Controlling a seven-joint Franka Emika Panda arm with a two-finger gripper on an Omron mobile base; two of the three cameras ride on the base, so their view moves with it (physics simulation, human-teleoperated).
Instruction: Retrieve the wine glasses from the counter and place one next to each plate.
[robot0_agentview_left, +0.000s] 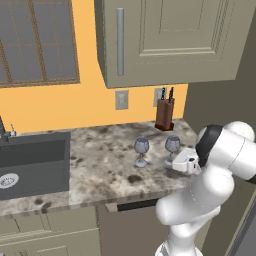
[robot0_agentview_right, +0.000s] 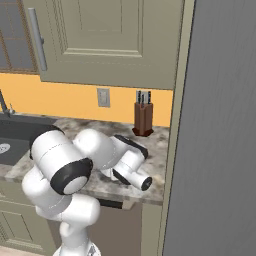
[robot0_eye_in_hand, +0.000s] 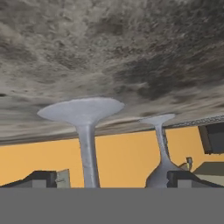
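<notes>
Two wine glasses (robot0_agentview_left: 141, 151) (robot0_agentview_left: 172, 148), translucent grey-blue, rounded bowls on thin stems and round feet, stand upright side by side, apart, on mottled granite counter (robot0_agentview_left: 100, 170) right of dark sink (robot0_agentview_left: 32, 162). Gripper (robot0_eye_in_hand: 114, 178) open, nearer glass's stem between fingertips, contact unclear. One knife block (robot0_agentview_left: 164, 114) behind.

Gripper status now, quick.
Gripper: open, holding nothing; the near wine glass's stem stands between its fingertips, not gripped yet.
</notes>
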